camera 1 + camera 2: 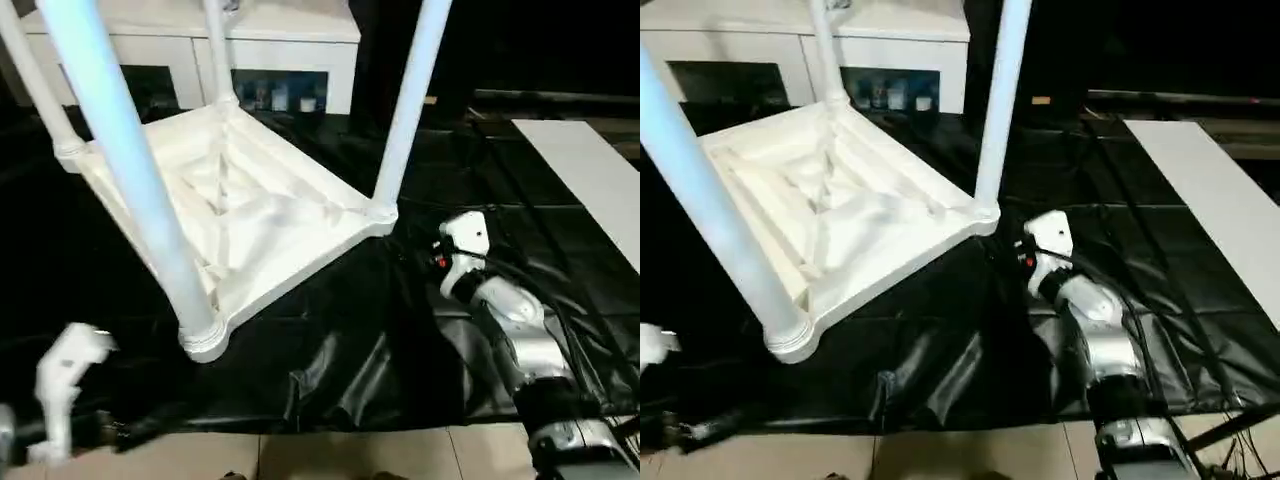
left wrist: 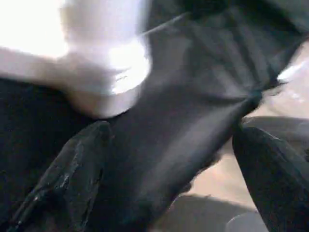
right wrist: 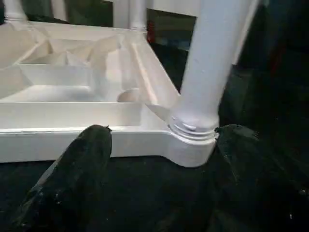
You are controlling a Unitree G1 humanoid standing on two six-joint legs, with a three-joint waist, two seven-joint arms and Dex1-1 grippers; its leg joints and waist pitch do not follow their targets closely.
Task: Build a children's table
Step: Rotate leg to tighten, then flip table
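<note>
The children's table lies upside down on a black sheet. Its white ribbed tabletop (image 1: 250,200) faces up, and long white legs stand in its corner sockets: a near one (image 1: 130,170), a right one (image 1: 408,110), a back one (image 1: 216,50) and a left one (image 1: 35,85). My right gripper (image 3: 159,164) is open, just short of the right corner socket (image 3: 190,140), with nothing between its black fingers (image 3: 72,179). My left gripper (image 2: 169,183) is open too, low beside the near corner socket (image 2: 108,79), its fingers (image 2: 67,174) wide apart over the sheet.
The black sheet (image 1: 350,370) is wrinkled near its front edge, where tan floor (image 1: 350,455) begins. A white cabinet (image 1: 280,45) with glass-fronted compartments stands behind the table. A flat white board (image 1: 590,170) lies at the right.
</note>
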